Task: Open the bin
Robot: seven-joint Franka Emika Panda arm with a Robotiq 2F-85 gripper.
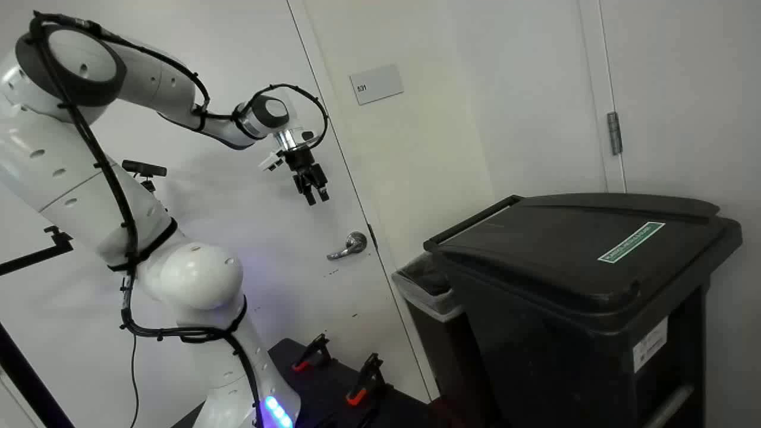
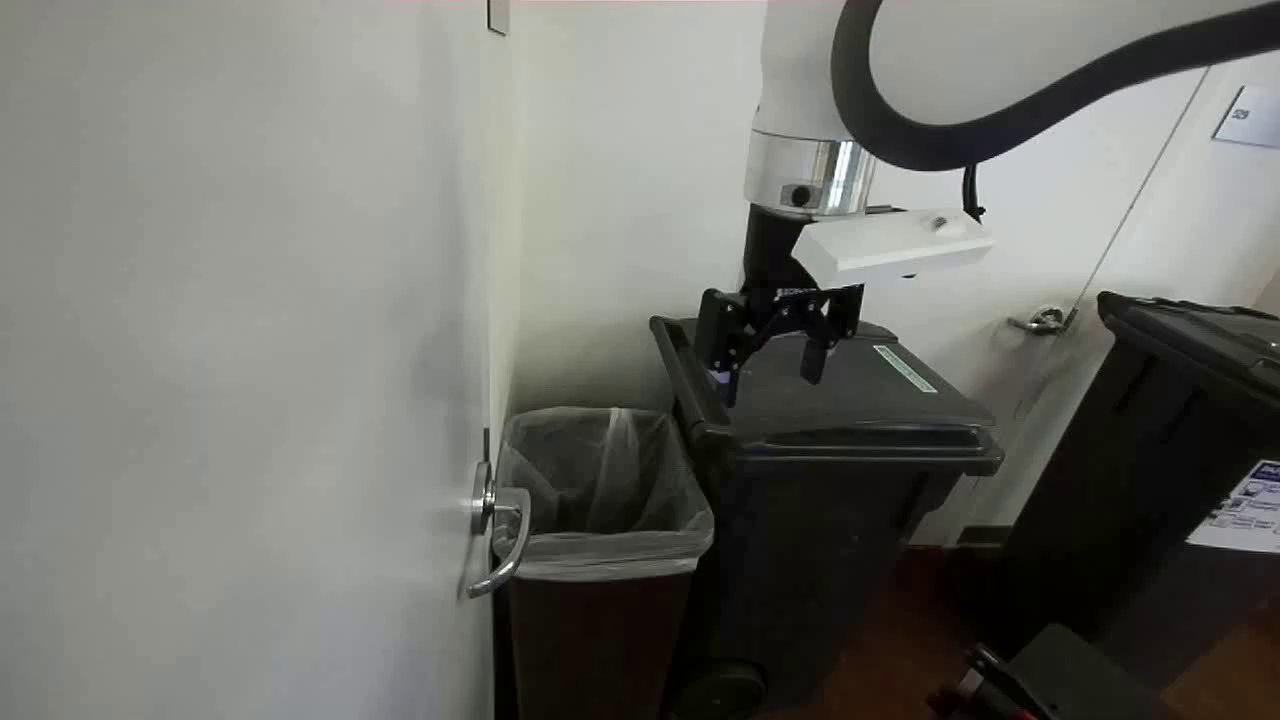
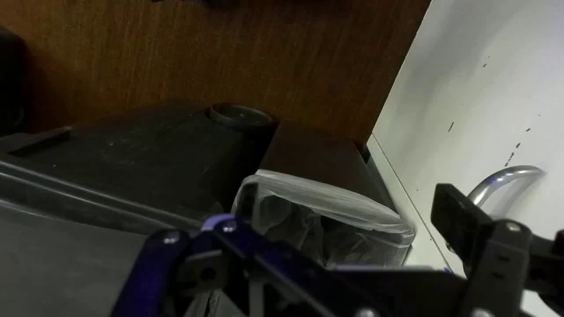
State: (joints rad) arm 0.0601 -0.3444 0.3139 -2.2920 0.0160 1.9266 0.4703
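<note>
End effector: released; my fingers stand apart, tips down, with nothing held. An exterior view shows me apart from the bin, which stands just beside a lined waste can. The bin's lid is down, so opening is not yet done. Assessment of handling: hard plastic, the lid probably light for its spread, stiff with slight flex, smooth enough to slip from a flat pinch, not fragile. The bar beside the waste can appears to mark the hinge side; I therefore judge the proper hold to be the opposite rim, one finger hooked beneath it. Lifting near the hinge would call for much force and might tip the bin or roll it on its wheel. Pose: wrist bent so that the end effector points down, forearm sloping back up behind it, elbow carried high.
</note>
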